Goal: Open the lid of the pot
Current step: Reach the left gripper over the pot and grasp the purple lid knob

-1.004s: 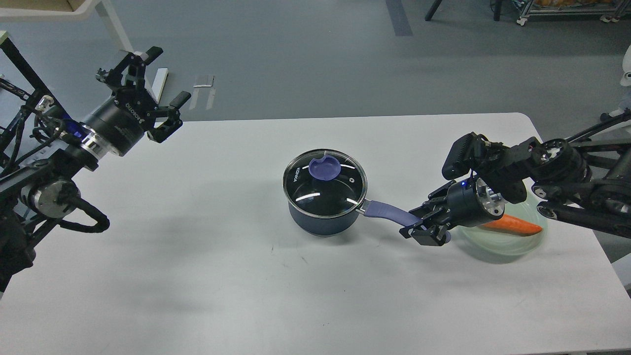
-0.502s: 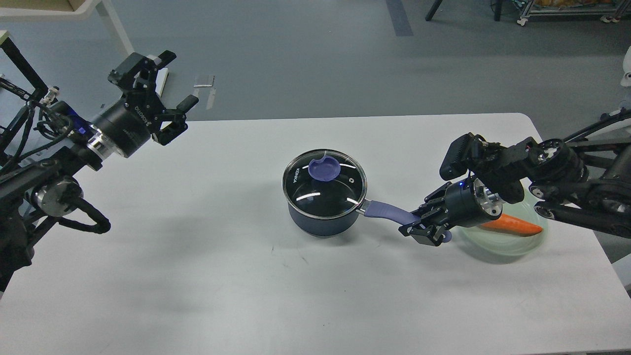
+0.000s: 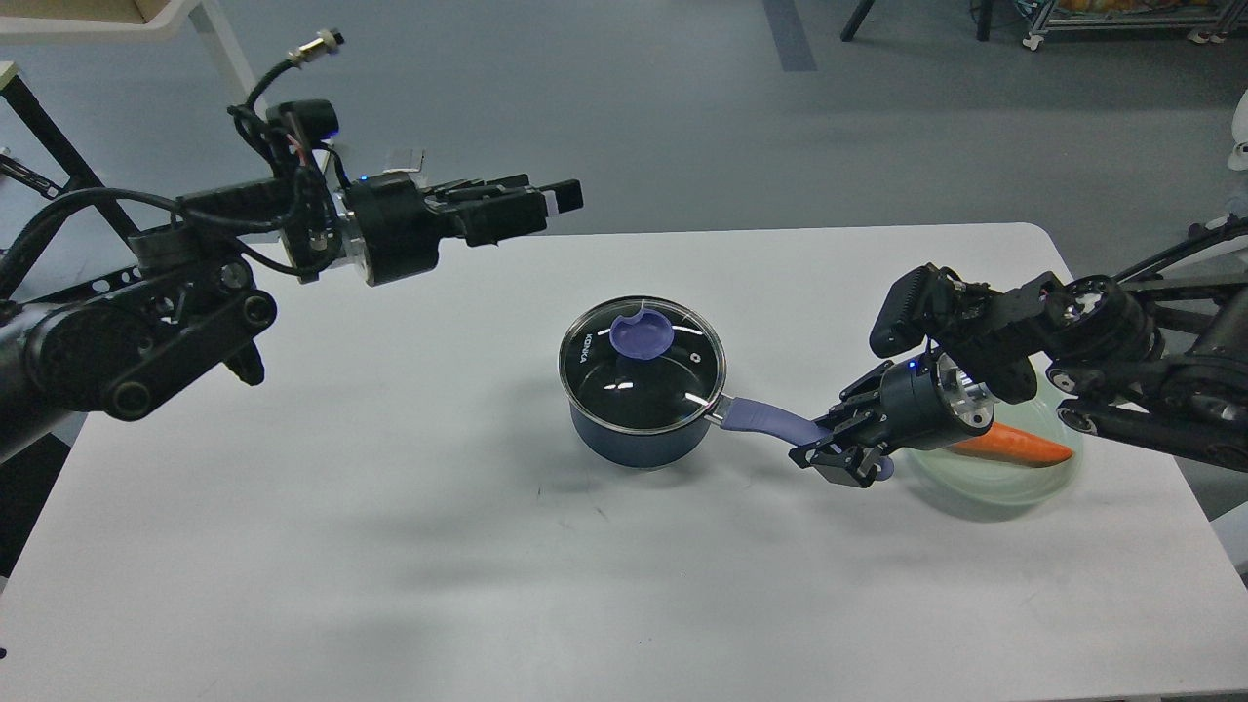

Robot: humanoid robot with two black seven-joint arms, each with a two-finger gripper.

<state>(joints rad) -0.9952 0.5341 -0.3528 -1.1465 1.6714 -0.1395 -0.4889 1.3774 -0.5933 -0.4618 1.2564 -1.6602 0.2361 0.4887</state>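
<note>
A dark blue pot [image 3: 639, 434] stands mid-table with its glass lid [image 3: 643, 363] on it. The lid has a purple knob [image 3: 641, 334]. The pot's purple handle [image 3: 770, 419] points right. My right gripper [image 3: 837, 447] is shut on the end of that handle. My left gripper [image 3: 556, 207] hangs in the air above the table's far edge, up and left of the lid and well apart from it. Its fingers point right and are wide apart, with nothing between them.
A pale green plate [image 3: 1004, 478] with an orange carrot [image 3: 1014, 445] lies right of the pot, partly under my right arm. The white table [image 3: 390, 546] ends close behind the left gripper. A white table leg [image 3: 229, 58] stands at the far left.
My left arm has swung right and turned, bringing its gripper from the far left corner toward the pot. The right gripper, pot and lid have stayed put.
</note>
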